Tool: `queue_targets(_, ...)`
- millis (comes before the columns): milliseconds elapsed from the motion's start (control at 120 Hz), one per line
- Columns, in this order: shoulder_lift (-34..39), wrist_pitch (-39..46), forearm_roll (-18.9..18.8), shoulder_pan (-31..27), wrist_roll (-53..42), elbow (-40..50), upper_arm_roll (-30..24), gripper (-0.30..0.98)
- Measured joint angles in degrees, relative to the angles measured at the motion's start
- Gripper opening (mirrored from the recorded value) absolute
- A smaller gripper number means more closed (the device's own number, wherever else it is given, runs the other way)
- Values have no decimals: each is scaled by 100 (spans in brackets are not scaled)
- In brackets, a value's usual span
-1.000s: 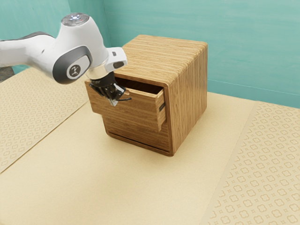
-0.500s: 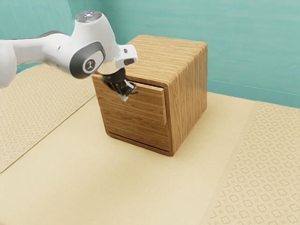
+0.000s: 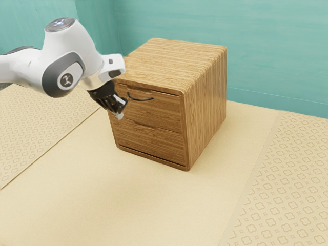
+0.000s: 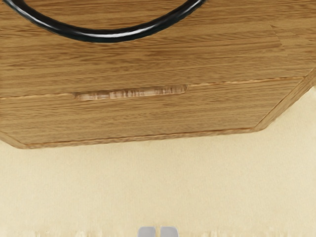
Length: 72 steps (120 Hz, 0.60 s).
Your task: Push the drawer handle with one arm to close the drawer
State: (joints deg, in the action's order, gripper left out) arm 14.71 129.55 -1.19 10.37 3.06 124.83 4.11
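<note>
Exterior view: upper drawer [image 3: 160,113], ajar before, now looks flush with the cabinet [image 3: 206,102], closing seemingly done; gripper [image 4: 158,232], nearly closed, empty, has left the handle [image 3: 140,99].

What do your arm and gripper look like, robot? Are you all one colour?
No! My arm is mostly smooth, rounded and white, with dark grey trim. It has a silvery grey round cap, and a dark round badge with a pale mark. My gripper is mostly black, and its two fingertips have pale grey ends.
</note>
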Motion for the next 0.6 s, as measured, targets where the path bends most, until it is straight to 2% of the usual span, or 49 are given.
queue_targets(133,879,-900,38,-2,392,54,-64,17)
queue_targets(283,758,-1891,-52,140,537,-799,53,43)
queue_targets(400,397,-2330,-298,576,489,-1369,560,54)
queue_targets(600,326,-2564,-344,221,258,-1136,299,63)
